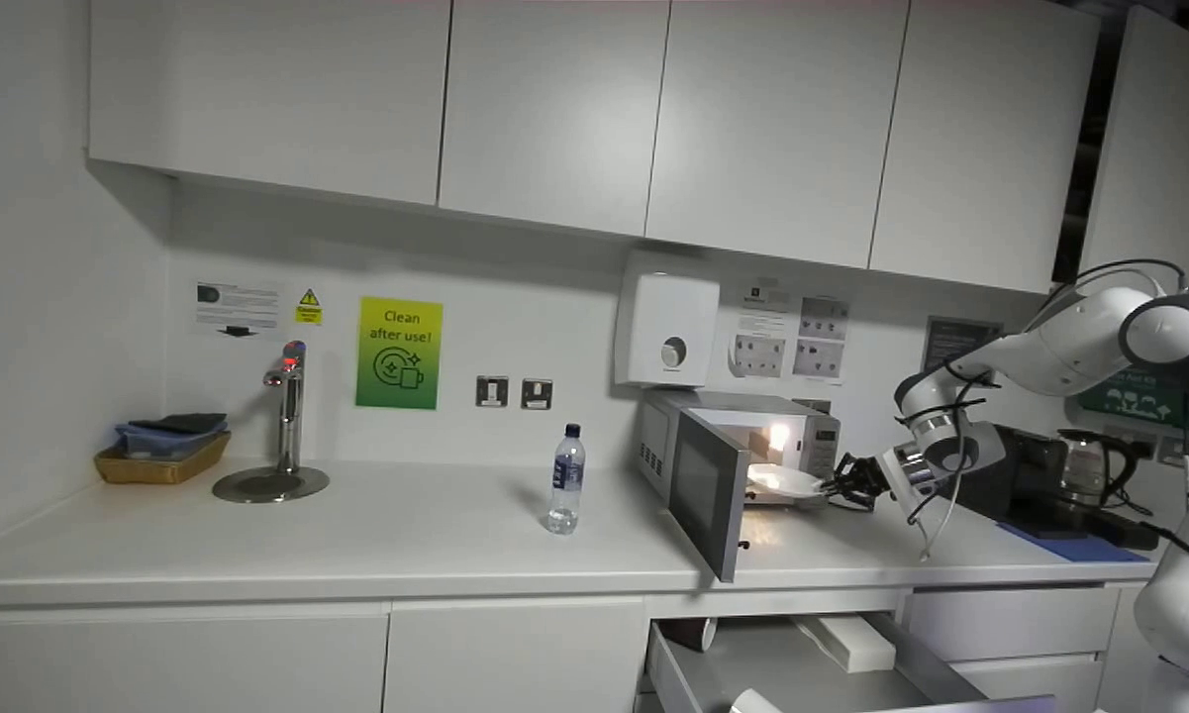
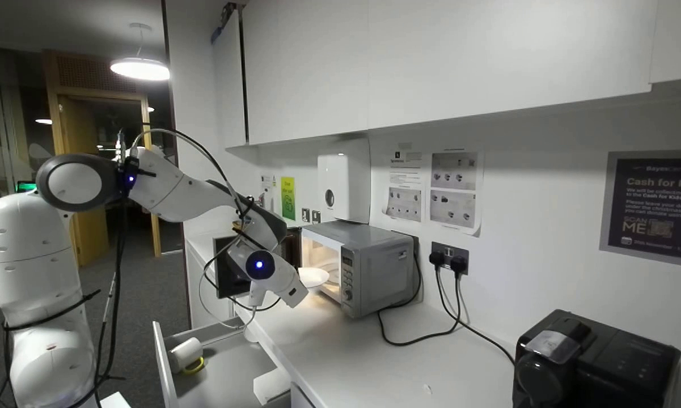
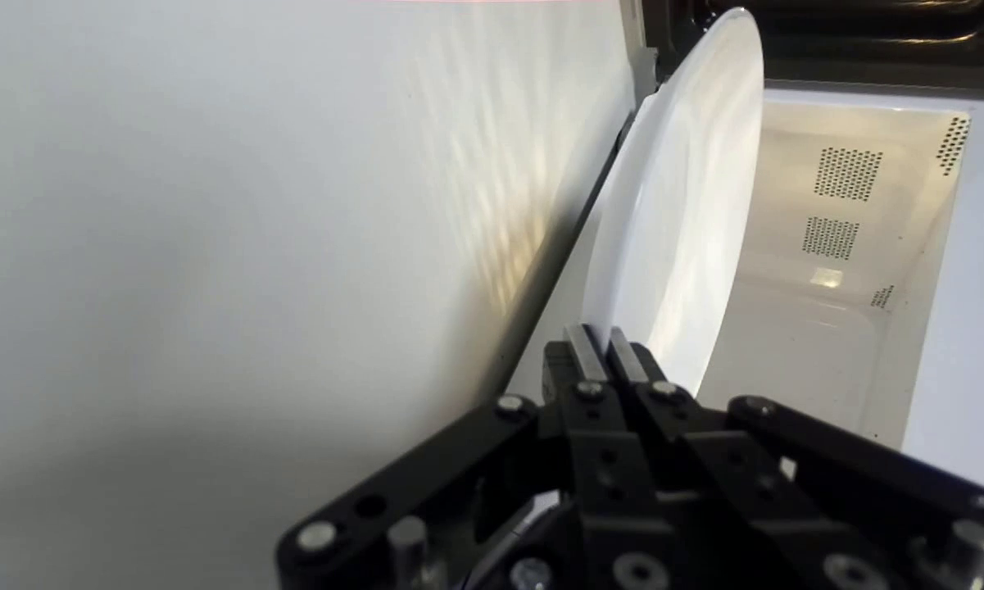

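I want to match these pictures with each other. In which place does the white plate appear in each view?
In an exterior view: the white plate is right of centre, below mid-height.
In an exterior view: the white plate is slightly left of centre, below mid-height.
Wrist view: the white plate is right of centre, stretching upward from the hand.
Shared landmark: the open microwave, its lit inside visible in all three.

A white plate [image 2: 313, 277] shows between the arm's wrist [image 2: 266, 275] and the lit, open microwave [image 2: 377, 272].
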